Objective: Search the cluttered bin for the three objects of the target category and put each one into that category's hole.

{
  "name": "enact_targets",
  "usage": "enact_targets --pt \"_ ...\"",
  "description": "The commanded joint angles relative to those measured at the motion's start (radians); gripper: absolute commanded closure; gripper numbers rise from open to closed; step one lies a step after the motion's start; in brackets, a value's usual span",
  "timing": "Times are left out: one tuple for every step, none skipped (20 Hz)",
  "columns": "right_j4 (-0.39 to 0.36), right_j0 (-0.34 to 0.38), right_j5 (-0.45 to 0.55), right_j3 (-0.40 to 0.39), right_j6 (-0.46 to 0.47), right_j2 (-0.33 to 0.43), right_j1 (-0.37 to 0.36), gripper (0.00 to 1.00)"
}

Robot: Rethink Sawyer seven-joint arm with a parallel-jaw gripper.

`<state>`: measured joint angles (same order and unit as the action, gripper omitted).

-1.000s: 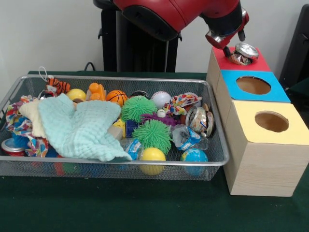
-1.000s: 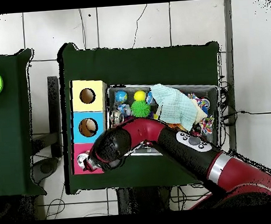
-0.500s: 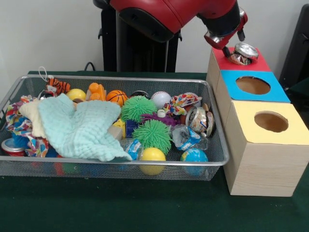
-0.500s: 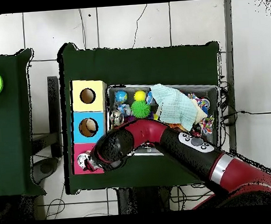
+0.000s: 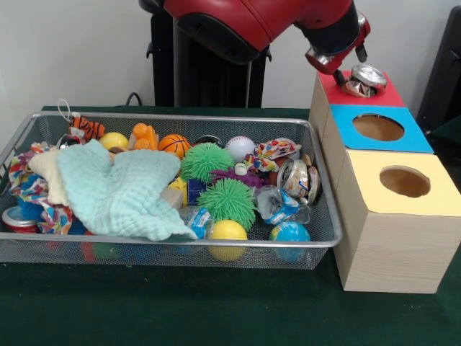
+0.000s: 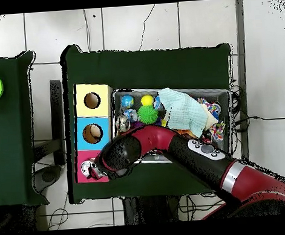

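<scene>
gripper (image 5: 344, 69) above red box (image 5: 382, 96), beside the can, opening cannot be made out | crushed can (image 5: 362, 78) sits tilted in the red box's hole | another can (image 5: 297, 179) in bin (image 5: 324, 216) | cloth (image 5: 119, 189) hides items beneath

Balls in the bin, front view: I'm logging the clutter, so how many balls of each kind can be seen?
Green spiky balls: 2
Plain yellow balls: 2
Basketball: 1
Baseball: 1
Globe ball: 1
Total: 7 showing; the cloth may hide more.
</scene>
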<state>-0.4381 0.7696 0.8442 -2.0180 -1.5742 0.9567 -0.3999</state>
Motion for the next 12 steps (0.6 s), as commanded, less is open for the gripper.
enact_targets --pt "-0.180 -0.093 -0.534 0.117 -0.121 -0.092 0.144 0.00" --pt "-0.182 -0.099 -0.544 0.130 -0.124 -0.098 0.151 0.00" --pt "-0.182 -0.104 -0.545 0.135 -0.127 -0.101 0.151 0.00" --pt "-0.188 -0.112 -0.570 0.137 -0.141 -0.108 0.149 0.00" --pt "-0.192 -0.117 -0.590 0.140 -0.150 -0.112 0.150 0.00" --pt "-0.201 -0.128 -0.611 0.145 -0.163 -0.121 0.146 0.00" --pt "-0.210 -0.138 -0.632 0.149 -0.176 -0.130 0.141 0.00" --pt "-0.223 -0.156 -0.660 0.154 -0.202 -0.150 0.129 0.00" --pt "-0.232 -0.168 -0.677 0.159 -0.214 -0.163 0.120 0.00" --pt "-0.249 -0.191 -0.698 0.164 -0.237 -0.188 0.099 0.00" --pt "-0.256 -0.204 -0.713 0.169 -0.247 -0.201 0.090 0.00" --pt "-0.265 -0.226 -0.724 0.174 -0.270 -0.225 0.069 0.00"
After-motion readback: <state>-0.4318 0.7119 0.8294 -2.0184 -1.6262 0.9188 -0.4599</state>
